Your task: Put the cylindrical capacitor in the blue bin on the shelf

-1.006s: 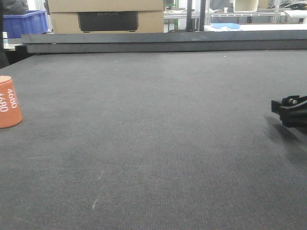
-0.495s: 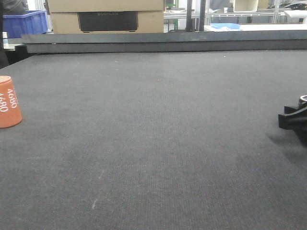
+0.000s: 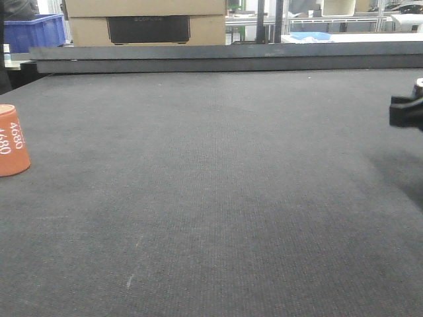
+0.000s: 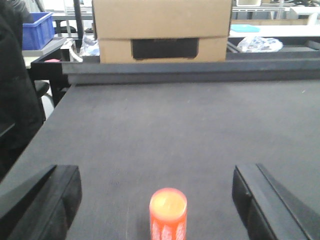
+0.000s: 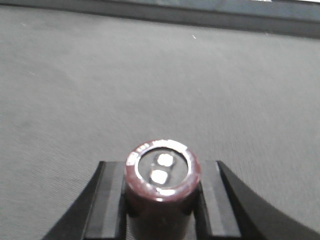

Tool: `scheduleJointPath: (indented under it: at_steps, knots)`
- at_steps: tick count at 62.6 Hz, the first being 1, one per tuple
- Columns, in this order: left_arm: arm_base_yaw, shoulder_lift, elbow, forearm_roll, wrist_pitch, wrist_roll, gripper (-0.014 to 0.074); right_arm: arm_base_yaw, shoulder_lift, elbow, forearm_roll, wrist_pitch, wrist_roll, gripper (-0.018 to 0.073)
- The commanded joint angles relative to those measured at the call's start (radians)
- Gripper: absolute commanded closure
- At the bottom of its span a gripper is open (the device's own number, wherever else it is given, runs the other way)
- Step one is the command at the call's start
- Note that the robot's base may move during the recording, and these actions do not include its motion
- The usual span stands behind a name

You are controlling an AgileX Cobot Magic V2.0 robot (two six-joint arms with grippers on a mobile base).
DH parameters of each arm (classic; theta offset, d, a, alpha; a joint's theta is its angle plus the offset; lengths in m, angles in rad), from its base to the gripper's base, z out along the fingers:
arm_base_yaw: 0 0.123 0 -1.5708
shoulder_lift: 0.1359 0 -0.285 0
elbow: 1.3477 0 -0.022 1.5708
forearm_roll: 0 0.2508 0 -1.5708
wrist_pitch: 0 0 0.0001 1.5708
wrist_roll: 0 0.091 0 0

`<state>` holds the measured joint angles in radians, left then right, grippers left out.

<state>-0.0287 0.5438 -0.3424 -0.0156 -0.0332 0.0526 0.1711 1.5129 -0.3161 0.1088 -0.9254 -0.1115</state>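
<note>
My right gripper [image 5: 161, 167] is shut on the cylindrical capacitor [image 5: 161, 186], a dark maroon can with two pale terminals on its top face. It is held upright above the dark mat. In the front view that gripper [image 3: 406, 109] shows only as a black tip at the right edge, off the surface. My left gripper [image 4: 156, 172] stands open and low over the mat. An orange cylinder [image 4: 168, 215] stands upright beyond its wide-apart fingers, touching neither. The shelf and the blue bin are out of view.
The orange cylinder [image 3: 12, 140] printed 4680 stands at the mat's left edge. A raised dark ledge [image 3: 225, 58] bounds the far side, with a cardboard box [image 3: 147, 21] behind it. A blue crate [image 3: 34, 32] sits on a far bench at back left.
In the front view my right gripper has risen from just above the mat and drawn slightly toward the right edge. The orange cylinder has not moved.
</note>
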Motion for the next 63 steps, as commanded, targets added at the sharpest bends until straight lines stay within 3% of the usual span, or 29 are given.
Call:
scheduleJointPath:
  at_steps: [1,21,33,39,50,56,63]
  knots:
    - [-0.008,0.03,0.088,-0.008,-0.141,-0.008,0.0078,0.002,-0.062,-0.002,-0.011,0.056,-0.002,0.072]
    - [-0.013,0.336,0.152,0.003,-0.464,-0.037,0.0078,0.002,-0.152,-0.002,-0.013,0.147,-0.002,0.072]
    - [-0.121,0.565,0.151,0.003,-0.664,-0.06,0.0078,0.002,-0.152,-0.002,-0.013,0.178,-0.002,0.072]
    - [-0.173,0.685,0.148,-0.018,-0.768,-0.061,0.0078,0.002,-0.152,-0.002,-0.013,0.187,-0.002,0.072]
    - [-0.2,0.874,0.148,-0.167,-0.955,-0.061,0.0078,0.002,-0.152,-0.002,-0.013,0.205,-0.002,0.072]
    - [-0.2,0.956,0.136,-0.17,-1.04,-0.063,0.0078,0.002,-0.152,-0.002,-0.013,0.21,-0.002,0.072]
    - [-0.2,1.035,0.09,-0.132,-1.044,-0.062,0.0078,0.002,-0.152,-0.002,-0.013,0.212,-0.002,0.072]
